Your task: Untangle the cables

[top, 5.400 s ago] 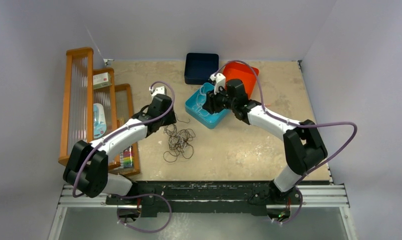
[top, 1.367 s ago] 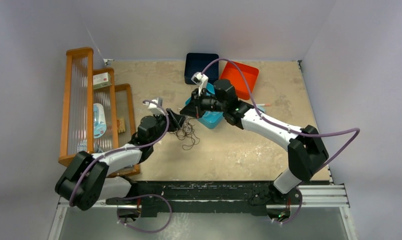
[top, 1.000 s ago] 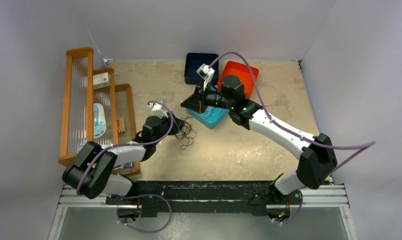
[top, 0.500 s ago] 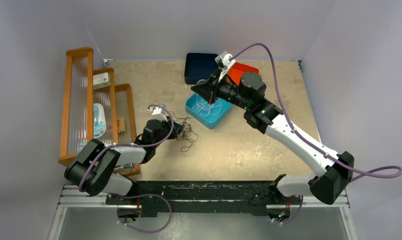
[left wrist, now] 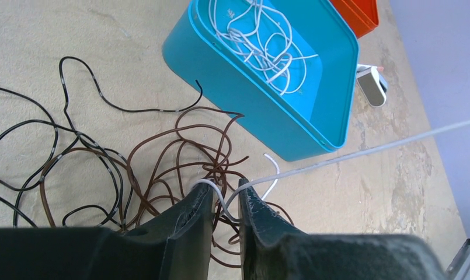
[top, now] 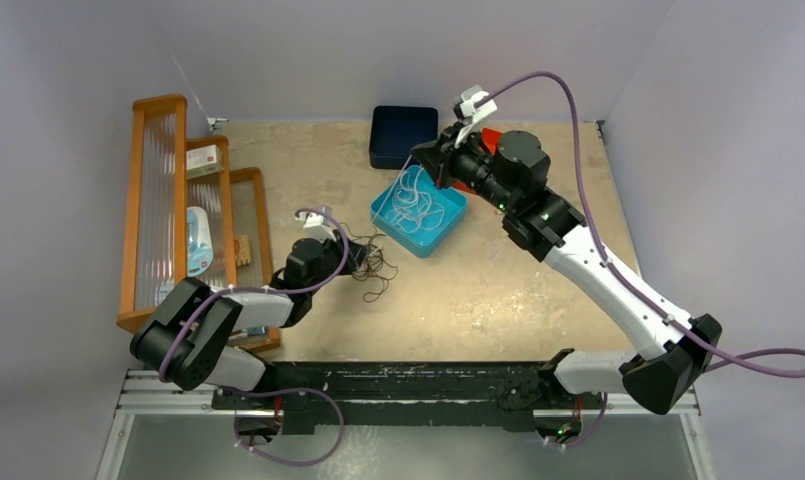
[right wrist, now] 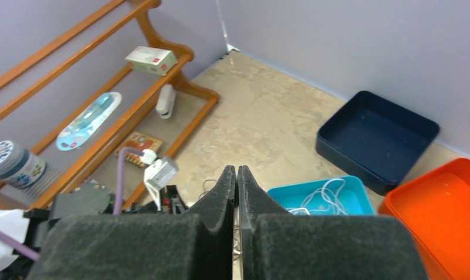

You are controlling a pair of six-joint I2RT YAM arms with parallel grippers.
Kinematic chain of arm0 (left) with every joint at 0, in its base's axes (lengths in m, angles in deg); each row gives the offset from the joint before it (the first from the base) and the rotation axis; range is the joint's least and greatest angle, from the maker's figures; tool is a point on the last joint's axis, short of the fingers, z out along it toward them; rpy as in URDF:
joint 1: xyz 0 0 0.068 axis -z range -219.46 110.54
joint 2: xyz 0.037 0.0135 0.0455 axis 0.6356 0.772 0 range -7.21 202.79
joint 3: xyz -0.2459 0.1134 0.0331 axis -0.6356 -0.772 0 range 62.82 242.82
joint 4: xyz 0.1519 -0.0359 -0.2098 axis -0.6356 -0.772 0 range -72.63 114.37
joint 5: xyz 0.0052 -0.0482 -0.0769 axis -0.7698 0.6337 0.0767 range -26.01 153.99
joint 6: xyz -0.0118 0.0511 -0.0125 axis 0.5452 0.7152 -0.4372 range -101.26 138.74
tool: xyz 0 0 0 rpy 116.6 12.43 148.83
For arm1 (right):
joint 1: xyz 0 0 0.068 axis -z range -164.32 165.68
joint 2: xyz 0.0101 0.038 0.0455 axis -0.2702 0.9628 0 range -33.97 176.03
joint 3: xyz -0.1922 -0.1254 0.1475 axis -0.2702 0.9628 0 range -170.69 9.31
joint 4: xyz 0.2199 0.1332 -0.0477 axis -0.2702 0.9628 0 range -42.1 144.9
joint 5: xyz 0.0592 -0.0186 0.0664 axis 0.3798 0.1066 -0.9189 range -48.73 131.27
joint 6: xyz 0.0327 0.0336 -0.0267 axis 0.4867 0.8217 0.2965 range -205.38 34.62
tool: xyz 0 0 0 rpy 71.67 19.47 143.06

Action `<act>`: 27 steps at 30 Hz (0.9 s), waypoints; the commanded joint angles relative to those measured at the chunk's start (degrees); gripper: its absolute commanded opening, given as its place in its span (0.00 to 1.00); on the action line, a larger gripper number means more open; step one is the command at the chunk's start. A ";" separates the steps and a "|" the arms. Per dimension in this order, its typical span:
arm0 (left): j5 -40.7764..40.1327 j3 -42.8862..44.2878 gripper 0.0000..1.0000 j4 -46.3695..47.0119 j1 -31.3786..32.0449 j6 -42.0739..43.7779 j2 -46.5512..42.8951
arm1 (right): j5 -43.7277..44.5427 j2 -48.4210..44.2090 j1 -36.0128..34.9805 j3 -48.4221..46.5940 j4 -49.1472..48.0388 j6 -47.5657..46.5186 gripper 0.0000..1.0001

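A tangle of dark brown and black cables lies on the table left of a blue tub that holds white cables. My left gripper sits low at the tangle. In the left wrist view its jaws are nearly shut, with a white cable and brown cables between them. That white cable runs taut up and right to my right gripper, which is raised above the tub. In the right wrist view it is shut on the cable.
A navy bin and an orange bin, partly behind the right arm, stand at the back. A wooden rack with small items runs along the left edge. A small white object lies right of the tub.
My right gripper has risen high above the blue tub, drawing the white cable taut. My left gripper has lowered with the tangle and stays there.
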 commanded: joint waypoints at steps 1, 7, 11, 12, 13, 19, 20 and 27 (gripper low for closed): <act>-2.24 -1.21 0.21 -2.10 -0.04 -0.55 1.65 | 6.51 -4.57 2.15 -6.84 -6.26 -4.02 0.00; -1.81 -0.70 0.26 -2.48 -0.04 -0.23 1.80 | 8.12 -3.02 3.34 -11.48 -5.13 -7.46 0.00; -1.26 -0.65 0.33 -2.96 -0.04 0.13 1.17 | 8.60 -1.52 3.73 -13.77 -4.69 -8.77 0.00; -1.25 -0.70 0.34 -3.11 -0.04 0.30 1.03 | 8.88 -1.41 3.79 -14.18 -4.67 -8.97 0.00; -1.30 -0.82 0.34 -3.42 -0.04 0.44 0.77 | 9.11 -1.26 3.82 -14.54 -4.73 -9.16 0.00; -1.75 -0.89 0.32 -4.34 -0.04 1.03 0.77 | 10.68 -1.20 4.09 -16.03 -5.13 -10.41 0.00; -1.82 -0.87 0.31 -4.38 -0.04 1.05 0.92 | 10.83 -1.29 4.14 -16.24 -5.18 -10.62 0.00; -2.28 -0.87 0.12 -3.88 -0.04 0.62 2.77 | 12.91 -2.53 4.17 -17.20 -5.60 -12.67 0.00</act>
